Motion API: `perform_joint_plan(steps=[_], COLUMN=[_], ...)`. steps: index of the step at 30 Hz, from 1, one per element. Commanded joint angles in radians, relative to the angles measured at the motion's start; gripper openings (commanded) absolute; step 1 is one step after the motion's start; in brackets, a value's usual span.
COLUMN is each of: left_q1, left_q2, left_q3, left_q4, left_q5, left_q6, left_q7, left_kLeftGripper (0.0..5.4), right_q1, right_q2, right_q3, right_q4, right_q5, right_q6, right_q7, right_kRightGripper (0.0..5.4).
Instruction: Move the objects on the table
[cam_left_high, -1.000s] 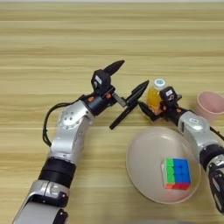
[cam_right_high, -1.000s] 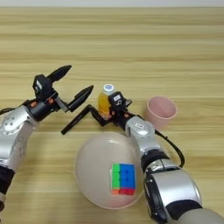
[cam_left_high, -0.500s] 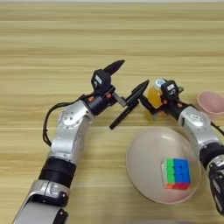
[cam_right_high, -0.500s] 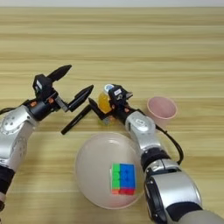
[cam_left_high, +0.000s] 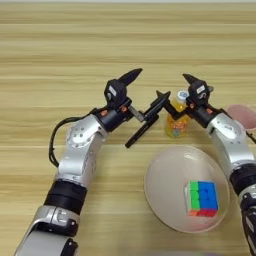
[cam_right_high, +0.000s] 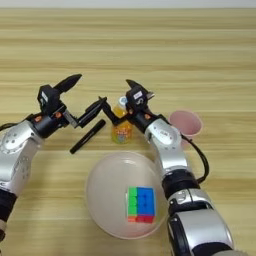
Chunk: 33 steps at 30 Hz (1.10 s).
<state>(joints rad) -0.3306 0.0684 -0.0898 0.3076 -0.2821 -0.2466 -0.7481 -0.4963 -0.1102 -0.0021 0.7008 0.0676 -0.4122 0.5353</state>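
Note:
The orange-juice bottle (cam_left_high: 176, 122) stands upright on the table (cam_left_high: 75, 45) with its white cap up. My right gripper (cam_right_high: 116, 95) is open, its fingers spread on either side of the bottle's cap. My left gripper (cam_left_high: 150, 86) is open just left of the bottle, with nothing between its fingers. The slim black pen (cam_left_high: 142, 133) lies slanted on the wood under its lower finger. The multicoloured puzzle cube (cam_left_high: 202, 198) rests in the beige plate (cam_left_high: 156, 186). The pale pink cup (cam_right_high: 185, 123) stands to the right of the bottle.
The two grippers' lower fingers nearly meet just left of the bottle's cap. My right forearm (cam_right_high: 167, 150) crosses over the plate's upper right rim. A black cable (cam_left_high: 52, 145) loops beside my left arm. Bare wood stretches across the far half of the table.
My right gripper's fingers have spread slightly wider at the bottle, and the gripper now sits higher above the table. The left arm, pen, cube, plate and cup have not moved.

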Motion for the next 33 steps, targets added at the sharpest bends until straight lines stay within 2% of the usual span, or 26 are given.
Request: perform_joint_plan(steps=[1,10,18,27,33], left_q1=[-0.004,-0.004,-0.005,-0.002,0.001], left_q2=[-0.001,-0.001,0.000,0.000,-0.003], left_q3=[-0.001,0.000,0.001,0.003,0.004], left_q4=[0.004,0.005,0.005,0.001,-0.001], left_q5=[0.005,0.004,0.004,0.002,0.001], left_q6=[-0.005,-0.006,-0.006,-0.006,-0.006], left_q7=[0.003,0.003,0.004,0.007,0.010], left_kLeftGripper=[5.40,5.40,5.40,5.40,5.40], right_q1=[0.021,0.048,0.079,0.136,0.175], right_q2=[-0.006,-0.012,-0.034,-0.097,-0.150], right_q3=[0.008,0.014,0.015,0.001,-0.014], right_q4=[-0.054,-0.161,-0.312,-0.541,-0.645], right_q5=[0.015,0.025,0.056,0.134,0.197], right_q6=[0.039,0.081,0.133,0.197,0.229], right_q7=[0.007,0.008,0.021,0.070,0.122], right_kRightGripper=[5.38,5.38,5.38,5.38,5.38])
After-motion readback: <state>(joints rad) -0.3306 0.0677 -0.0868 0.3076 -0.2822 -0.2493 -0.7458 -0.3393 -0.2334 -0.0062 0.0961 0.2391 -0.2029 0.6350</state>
